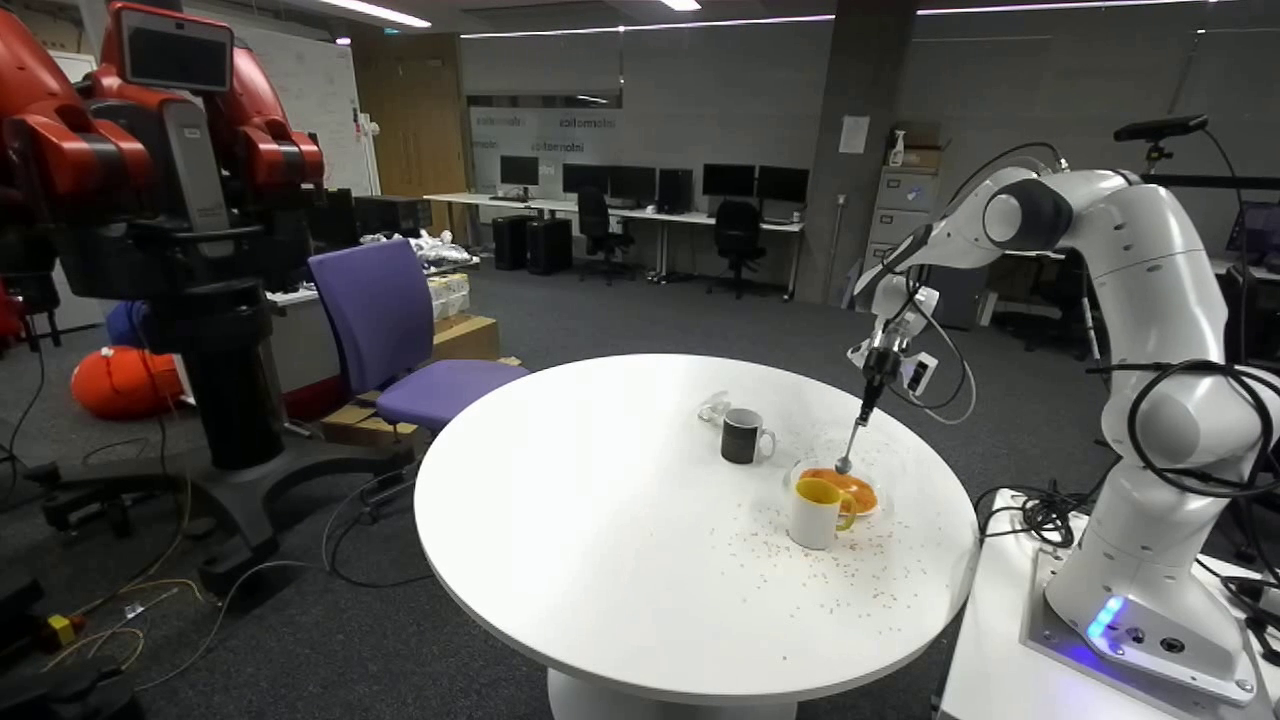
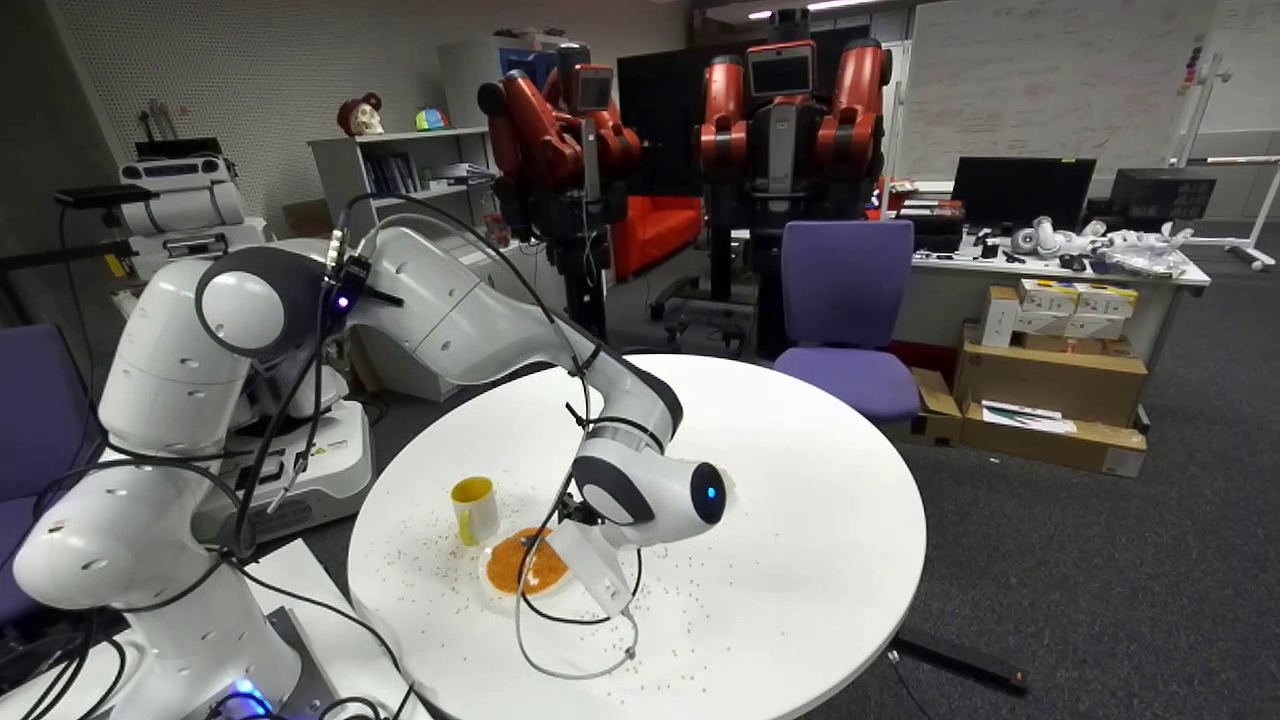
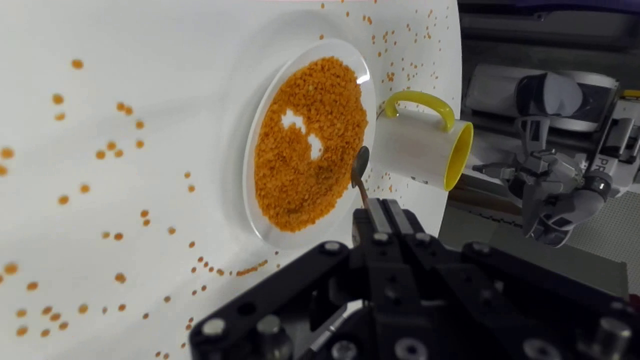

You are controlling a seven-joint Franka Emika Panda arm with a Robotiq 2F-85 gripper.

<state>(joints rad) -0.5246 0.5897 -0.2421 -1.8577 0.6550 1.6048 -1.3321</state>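
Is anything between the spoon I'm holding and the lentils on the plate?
Nothing visible stands between the spoon in the gripper and the orange lentils. The yellow-handled mug stands close beside the plate, so clearance on that side looks tight.

In an exterior view we read "informatics", in mirror writing and repeated, on the glass panel (image 1: 545, 135) at the room's back | In the wrist view we read the letters "PR" on the white machine (image 3: 615, 167) | Dark marks on the mug (image 3: 407, 147) and handwriting on the whiteboard (image 2: 1050, 80): too faint to read
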